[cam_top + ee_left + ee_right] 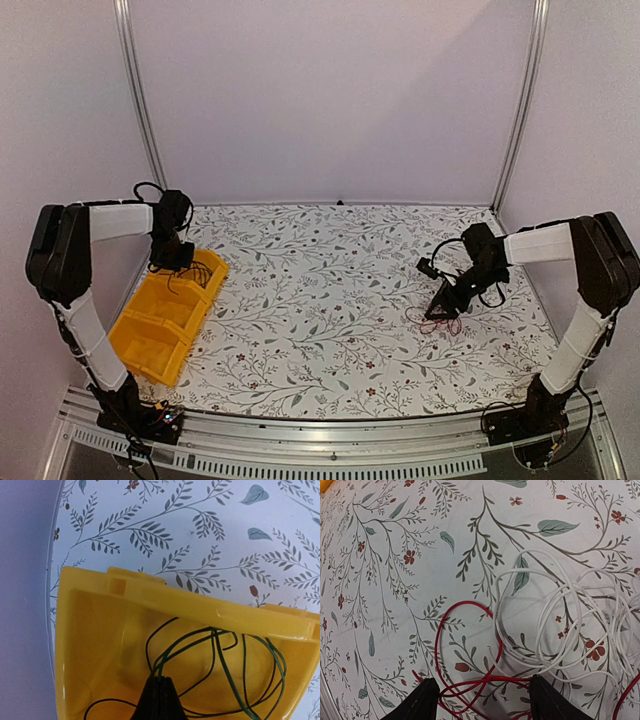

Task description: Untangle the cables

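Bin [150,335] left, cables [216,634] inside; loose cables [470,603] apparently right.

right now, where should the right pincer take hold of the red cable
Take the red cable on the arc of its loop farthest from the white cable, where it lies alone. Come straight down with the open right pincer astride the strand: it lies flat on the cloth.

The top camera is overlooking the whole table [330,300] from its near edge. The wrist cameras are looking down closely: left at the left-edge bin [200,605], right at cables [485,679] near the right edge.
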